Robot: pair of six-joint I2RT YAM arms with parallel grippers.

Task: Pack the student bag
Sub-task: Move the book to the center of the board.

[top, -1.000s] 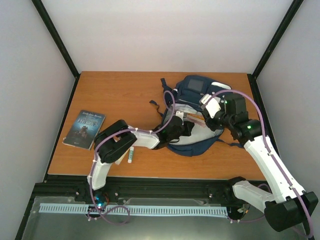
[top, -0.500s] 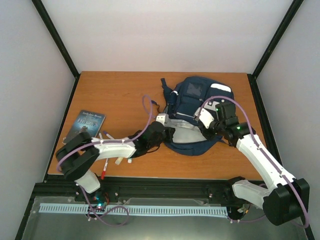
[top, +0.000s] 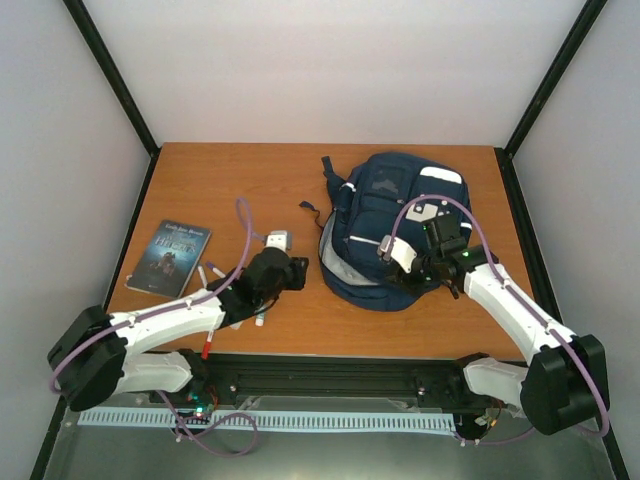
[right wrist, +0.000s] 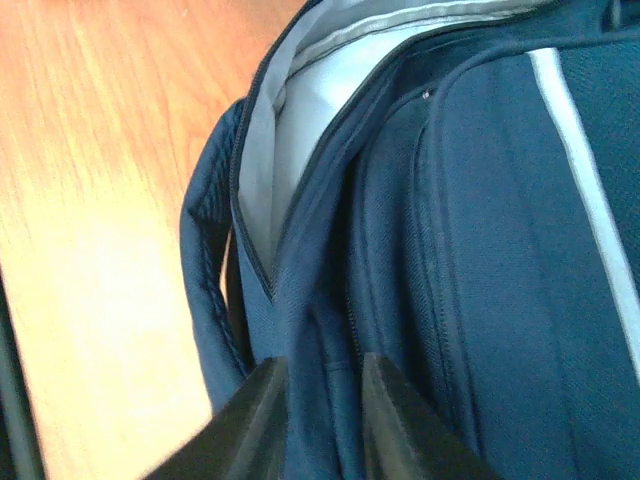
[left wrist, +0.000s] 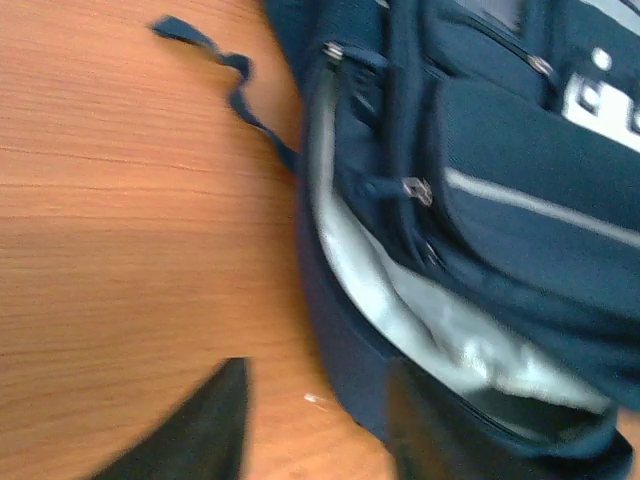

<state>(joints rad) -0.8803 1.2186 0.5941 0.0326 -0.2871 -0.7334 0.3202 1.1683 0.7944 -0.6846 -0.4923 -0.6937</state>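
One soft, floppy student bag (top: pixel 385 215) lay slumped; my right gripper (right wrist: pixel 322 370) was opening over its zip-side fabric, my left gripper (left wrist: pixel 318 385) gaping empty.

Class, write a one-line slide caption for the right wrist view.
The right gripper opens over the student bag beside its open zip, grey lining showing, wooden table at left.

Wooden tabletop (top: pixel 230 180), orange-brown, grain visible. Book (top: pixel 170 257) with dark cover lies flat near left edge, slightly skewed. Two pale pens (top: pixel 206 275) just beside book's right near corner, partly covered. Red-tipped pen (top: pixel 207 346) at near edge, tip over black rail (top: pixel 330 372). Small white stick (top: pixel 259 319) to its right, mostly hidden. White slotted strip (top: pixel 300 421) below rail.
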